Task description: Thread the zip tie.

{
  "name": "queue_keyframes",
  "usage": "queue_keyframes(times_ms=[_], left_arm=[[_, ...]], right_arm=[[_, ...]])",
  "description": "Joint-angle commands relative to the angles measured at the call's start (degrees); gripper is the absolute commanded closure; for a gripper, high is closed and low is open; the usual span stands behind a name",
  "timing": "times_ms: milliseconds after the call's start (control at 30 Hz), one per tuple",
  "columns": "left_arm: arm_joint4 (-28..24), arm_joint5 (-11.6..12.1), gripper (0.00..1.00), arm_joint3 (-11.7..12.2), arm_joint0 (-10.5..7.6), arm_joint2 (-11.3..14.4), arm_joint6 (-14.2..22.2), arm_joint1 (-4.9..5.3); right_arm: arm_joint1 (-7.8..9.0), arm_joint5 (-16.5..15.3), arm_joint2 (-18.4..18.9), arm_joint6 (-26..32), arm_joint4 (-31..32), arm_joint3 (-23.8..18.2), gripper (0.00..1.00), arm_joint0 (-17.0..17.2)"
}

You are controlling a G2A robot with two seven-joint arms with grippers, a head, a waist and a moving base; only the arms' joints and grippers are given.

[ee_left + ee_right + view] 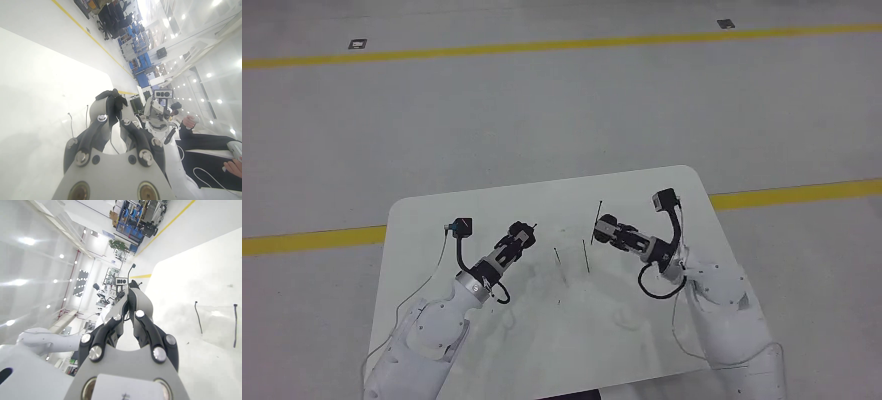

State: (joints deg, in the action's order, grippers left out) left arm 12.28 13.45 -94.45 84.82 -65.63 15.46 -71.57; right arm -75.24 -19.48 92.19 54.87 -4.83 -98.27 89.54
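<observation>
We find the scene bright, lit evenly by round ceiling lamps (209,75) that flare in both wrist views. The table (37,75) glares almost pure white; shadows on it seem faint, though we cannot be sure. Straight lines bow toward those views' edges. The zip tie (129,279) reads as a dark silhouette.

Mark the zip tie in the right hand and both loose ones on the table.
Held zip tie (133,265): right wrist view, its head.
Nearer loose zip tie (198,317): right wrist view, mid-strap.
Farther loose zip tie (235,325): right wrist view, mid-strap.
</observation>
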Motion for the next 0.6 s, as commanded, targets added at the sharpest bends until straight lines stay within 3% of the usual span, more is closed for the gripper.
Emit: queue_keyframes(times_ms=[0,200,567], left_arm=[[0.0,0.0,1.0,0.0,0.0,0.0,0.0,0.0],[0.0,0.0,1.0,0.0,0.0,0.0,0.0,0.0],[0.0,0.0,1.0,0.0,0.0,0.0,0.0,0.0]], right_arm=[[-0.01,0.0,0.6,0.8,-1.8,-0.2,1.0,-0.1],[-0.65,0.0,1.3,2.7,-4.9,-0.8,1.0,-0.5],[-0.81,0.0,1.5,3.0,-4.8,-0.8,1.0,-0.6]])
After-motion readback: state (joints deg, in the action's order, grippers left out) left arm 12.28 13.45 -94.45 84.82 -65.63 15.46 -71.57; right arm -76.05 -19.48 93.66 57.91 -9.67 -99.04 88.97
